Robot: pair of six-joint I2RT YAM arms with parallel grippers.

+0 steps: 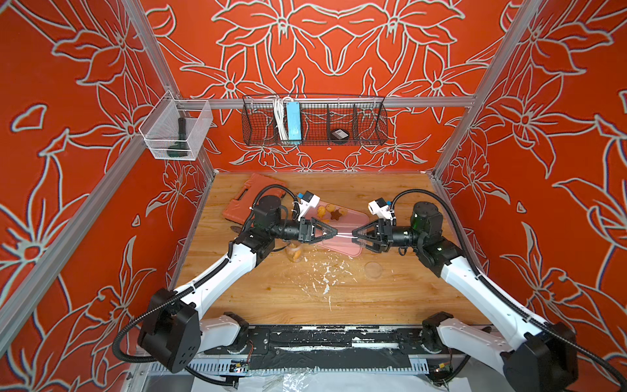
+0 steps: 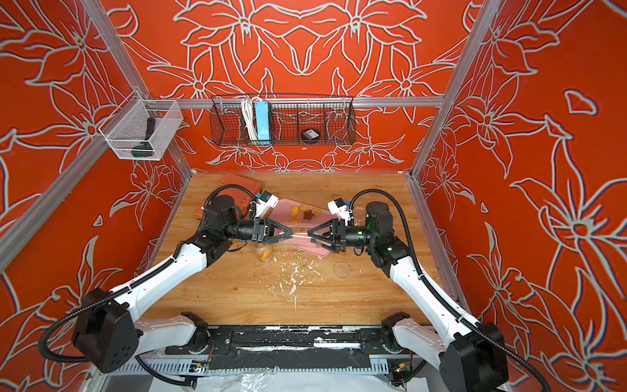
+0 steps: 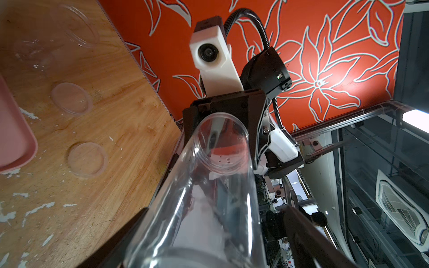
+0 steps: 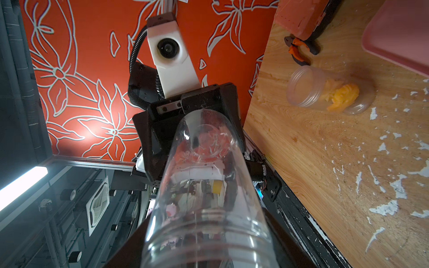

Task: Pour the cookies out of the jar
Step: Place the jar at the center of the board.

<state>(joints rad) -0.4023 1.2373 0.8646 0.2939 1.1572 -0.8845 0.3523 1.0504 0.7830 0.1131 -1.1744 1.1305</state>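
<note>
A clear, empty jar [image 3: 209,185] [image 4: 204,185] hangs level above the pink tray [image 1: 354,220] [image 2: 283,207], between my two grippers, which face each other. My right gripper [image 1: 353,237] [image 2: 308,236] [image 4: 204,222] is shut on one end, both fingers pressed to the wall. My left gripper [image 1: 336,234] [image 2: 291,234] [image 3: 216,211] is open around the other end, one finger standing off the glass. Several cookies [image 1: 321,212] [image 2: 294,212], with a brown star [image 1: 336,214], lie on the tray's far end.
A smaller clear jar [image 1: 294,253] [image 4: 329,92] with orange pieces inside stands upright on the wooden table. Clear lids [image 1: 373,269] [image 3: 87,159] lie flat nearby. White scraps [image 1: 325,275] litter the middle. An orange tool case [image 1: 251,197] and pliers [image 4: 299,48] sit far left.
</note>
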